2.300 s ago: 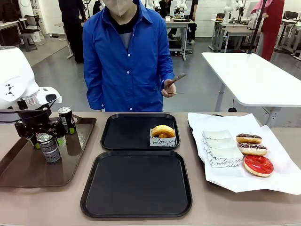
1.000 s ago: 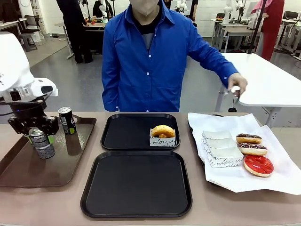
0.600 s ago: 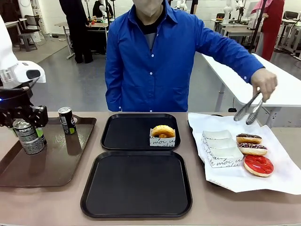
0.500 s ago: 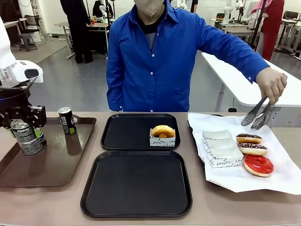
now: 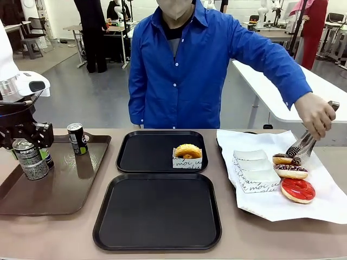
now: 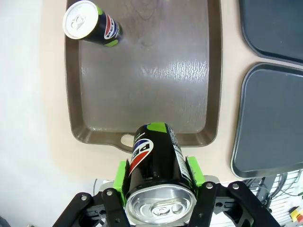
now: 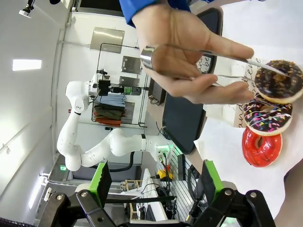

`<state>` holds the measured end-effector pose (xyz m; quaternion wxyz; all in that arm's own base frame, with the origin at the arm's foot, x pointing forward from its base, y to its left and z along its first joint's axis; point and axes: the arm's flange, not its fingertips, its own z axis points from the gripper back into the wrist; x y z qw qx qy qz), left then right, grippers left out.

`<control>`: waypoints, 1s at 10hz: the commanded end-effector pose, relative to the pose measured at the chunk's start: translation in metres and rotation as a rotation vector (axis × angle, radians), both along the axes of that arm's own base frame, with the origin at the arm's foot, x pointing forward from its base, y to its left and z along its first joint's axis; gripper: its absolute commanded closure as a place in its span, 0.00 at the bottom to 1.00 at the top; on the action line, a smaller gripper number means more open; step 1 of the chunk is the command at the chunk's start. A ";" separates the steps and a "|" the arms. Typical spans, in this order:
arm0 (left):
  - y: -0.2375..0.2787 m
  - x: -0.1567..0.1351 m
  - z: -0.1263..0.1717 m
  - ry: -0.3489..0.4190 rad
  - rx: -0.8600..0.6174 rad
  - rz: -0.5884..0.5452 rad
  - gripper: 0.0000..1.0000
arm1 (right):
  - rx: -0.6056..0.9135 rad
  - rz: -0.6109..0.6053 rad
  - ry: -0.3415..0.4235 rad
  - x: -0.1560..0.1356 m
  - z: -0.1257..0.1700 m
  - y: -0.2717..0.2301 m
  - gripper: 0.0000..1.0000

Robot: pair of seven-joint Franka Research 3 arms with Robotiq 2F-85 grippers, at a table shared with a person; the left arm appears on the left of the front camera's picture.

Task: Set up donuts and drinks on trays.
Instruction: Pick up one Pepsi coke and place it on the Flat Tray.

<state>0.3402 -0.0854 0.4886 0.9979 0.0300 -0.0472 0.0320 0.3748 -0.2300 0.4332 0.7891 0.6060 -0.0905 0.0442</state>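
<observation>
Black can (image 6: 156,158) in left end effector (image 6: 158,174)

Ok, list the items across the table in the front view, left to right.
gripped can → standing can → boxed glazed donut → empty white boxes → red-glazed donut

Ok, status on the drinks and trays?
Left gripper shut on Pepsi can over brown tray. Right gripper open. One boxed glazed donut on far black tray. Person's tongs on chocolate donut, right side.
</observation>
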 end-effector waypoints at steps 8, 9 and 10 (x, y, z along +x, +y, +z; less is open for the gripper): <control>-0.153 0.131 0.017 -0.071 -0.070 -0.221 0.41 | -0.001 0.001 0.001 0.000 0.000 0.001 0.00; -0.163 0.145 0.011 -0.093 -0.098 -0.260 0.41 | -0.001 0.001 0.001 0.000 0.000 0.001 0.00; -0.164 0.149 0.004 -0.036 -0.101 -0.282 0.41 | -0.001 0.001 0.001 0.000 0.000 0.001 0.00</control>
